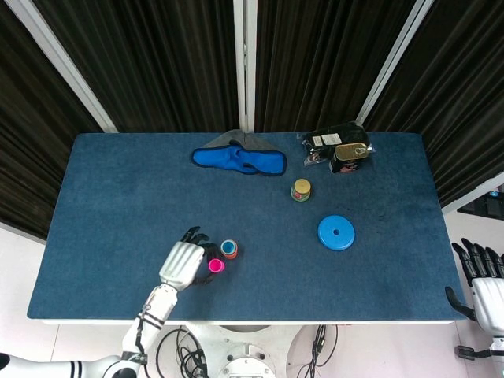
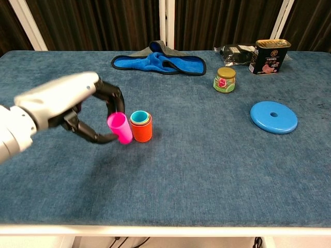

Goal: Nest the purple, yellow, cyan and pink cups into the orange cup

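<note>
1. The left hand (image 2: 77, 111) is pinching the pink cup (image 2: 119, 127) between thumb and a curled finger, lifted off the table (image 2: 207, 170) and tilted, just at nine o'clock of the orange cup (image 2: 141, 127); the two cups are nearly touching, though I cannot tell whether they actually are.
2. The orange cup is standing upright near the front middle of the table, at about nine o'clock of the blue disc (image 2: 273, 117); it is already carrying a yellow rim and a cyan cup (image 2: 139, 117) inside (the purple one is presumably hidden deeper; I cannot see it).
3. To do this step well, the hand is needing to raise the pink cup above the cyan rim, bring it upright, centre it over the opening, then lower before letting go; a sideways nudge could tip the stack.
4. The right hand (image 1: 482, 276) is hanging off the table at the four o'clock edge, fingers apart, holding nothing.
5. Counting: one pink cup; one orange cup with two visible rims inside; one blue disc; one small jar (image 2: 225, 79); one tin can (image 2: 269, 57); one dark packet (image 2: 235, 51); one blue cloth (image 2: 160, 63); two hands.
</note>
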`<state>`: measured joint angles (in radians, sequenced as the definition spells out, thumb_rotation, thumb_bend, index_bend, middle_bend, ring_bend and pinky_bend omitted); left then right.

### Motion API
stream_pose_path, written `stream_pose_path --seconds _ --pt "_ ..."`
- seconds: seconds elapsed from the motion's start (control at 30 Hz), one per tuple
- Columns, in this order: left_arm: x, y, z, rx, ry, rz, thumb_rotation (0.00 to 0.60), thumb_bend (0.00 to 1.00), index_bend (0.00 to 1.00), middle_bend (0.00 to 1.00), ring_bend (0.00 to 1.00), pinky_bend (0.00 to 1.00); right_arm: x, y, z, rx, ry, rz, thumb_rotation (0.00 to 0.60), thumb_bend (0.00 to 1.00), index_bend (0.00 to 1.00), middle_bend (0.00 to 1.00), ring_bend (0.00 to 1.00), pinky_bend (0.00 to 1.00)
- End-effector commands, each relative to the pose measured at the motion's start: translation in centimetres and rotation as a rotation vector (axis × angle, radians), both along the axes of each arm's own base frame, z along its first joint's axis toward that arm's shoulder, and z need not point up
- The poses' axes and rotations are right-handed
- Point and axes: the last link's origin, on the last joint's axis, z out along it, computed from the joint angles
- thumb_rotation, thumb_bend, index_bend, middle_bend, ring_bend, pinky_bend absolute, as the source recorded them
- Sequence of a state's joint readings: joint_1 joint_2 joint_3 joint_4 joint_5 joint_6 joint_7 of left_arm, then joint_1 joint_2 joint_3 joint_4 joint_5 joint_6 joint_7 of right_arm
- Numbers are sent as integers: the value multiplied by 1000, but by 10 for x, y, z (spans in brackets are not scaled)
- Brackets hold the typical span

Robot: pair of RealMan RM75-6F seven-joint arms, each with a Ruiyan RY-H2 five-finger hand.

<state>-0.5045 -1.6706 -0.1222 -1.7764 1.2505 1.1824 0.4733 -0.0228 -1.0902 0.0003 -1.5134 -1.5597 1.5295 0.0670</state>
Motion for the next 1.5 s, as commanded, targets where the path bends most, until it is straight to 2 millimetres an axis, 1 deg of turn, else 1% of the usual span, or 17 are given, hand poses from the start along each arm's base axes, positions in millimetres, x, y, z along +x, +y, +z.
stream_pose_path --seconds 0.03,0.2,0.37,0.47,0.57,0.8,1.0,1.03,1.07,1.13,1.17,1.23,1.3,1.33,1.37,1.43,1.5 --pt "13 12 14 30 -23 3 600 253 503 543 238 119 1 1 0 0 -2 5 600 301 0 0 0 0" --pt "28 24 19 23 -28 7 600 253 503 543 238 119 1 1 1 0 -1 4 600 301 0 0 0 0" --pt "34 33 6 -7 -46 35 600 253 503 543 238 119 2 1 2 -3 -4 8 600 300 0 0 0 0" --pt "31 37 -7 -17 -40 53 600 254 503 543 238 119 2 1 2 1 -5 8 600 300 0 0 0 0" --pt "26 41 -15 -21 -31 71 600 254 503 544 238 119 1 1 3 -1 -3 5 600 300 0 0 0 0" --pt "16 48 -22 -5 -22 92 600 253 503 544 238 118 -6 0 7 -10 -6 -18 600 301 0 0 0 0" --pt "13 47 -26 -23 -7 89 600 251 486 528 238 118 -6 -1 5 -4 -7 -17 600 301 0 0 0 0" --pt "12 46 -27 -34 -4 89 600 250 453 502 236 116 -6 -1 5 -4 -6 -16 600 301 0 0 0 0" --pt "12 45 -27 -43 -2 88 600 245 390 461 224 112 -6 -1 5 -4 -6 -17 600 301 0 0 0 0" --pt "12 44 -27 -61 -3 84 600 233 216 344 171 101 -6 -1 5 -5 -6 -17 600 301 0 0 0 0" --pt "12 44 -25 -63 -7 83 600 226 129 269 133 94 -6 -1 5 -6 -6 -18 600 301 0 0 0 0" --pt "13 45 -21 -54 -24 81 600 220 33 146 73 83 -6 0 5 -7 -5 -19 600 301 0 0 0 0" --pt "14 44 -13 -35 -40 77 600 216 2 47 23 68 -6 0 5 -7 -6 -18 600 301 0 0 0 0" --pt "13 44 -7 -18 -46 73 600 213 0 25 10 61 -5 0 5 -6 -6 -17 600 301 0 0 0 0" --pt "11 41 4 14 -48 64 600 210 0 14 2 53 -4 0 4 -4 -4 -13 600 301 0 0 0 0" --pt "0 32 24 47 -29 43 600 204 0 13 1 46 0 0 3 -1 -4 -1 600 301 0 0 0 0" --pt "-21 22 43 77 26 20 600 199 3 20 0 43 3 -1 2 -3 -3 11 600 301 0 0 0 0"
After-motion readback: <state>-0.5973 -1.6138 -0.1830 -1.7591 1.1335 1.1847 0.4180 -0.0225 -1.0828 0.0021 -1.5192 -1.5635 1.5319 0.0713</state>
